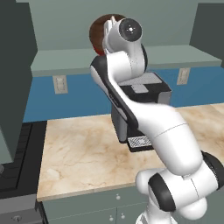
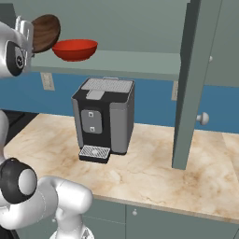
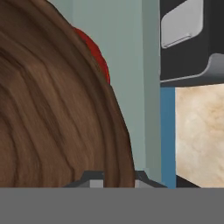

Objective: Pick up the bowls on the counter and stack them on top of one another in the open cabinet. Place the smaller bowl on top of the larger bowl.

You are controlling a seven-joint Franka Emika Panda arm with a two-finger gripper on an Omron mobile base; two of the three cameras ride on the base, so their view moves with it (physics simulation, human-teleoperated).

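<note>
**Brown bowl carried on edge toward the red one on the cabinet shelf**

Grey-green cabinet wall and blue backsplash framed the scene, with the marble surface [image 2: 154, 172] across the lower half of both base views and a black coffee machine [image 2: 105, 119] standing on it. I had the claw [image 3: 114, 183] clenched on the smaller bowl [image 2: 45, 31], which sat at the upper left of the right base view, raised well clear of the surface and tipped almost onto its edge. In the hand view its wood-grain body filled the left side, the rim pinched between the two tips at the bottom.

The larger bowl [image 2: 74, 49] rested upright on the shelf of the open cabinet [image 2: 135, 60], just right of the brown one and slightly lower.

I judged the brown bowl to be light and stiff, so a rim pinch should have sufficed, though a thin curved wall could pivot between the tips. Its smooth finish looked slippery, so I would have kept the grip near the rim's middle and levelled it gently before lowering. The red bowl looked glossy and free to slide if nudged.
</note>
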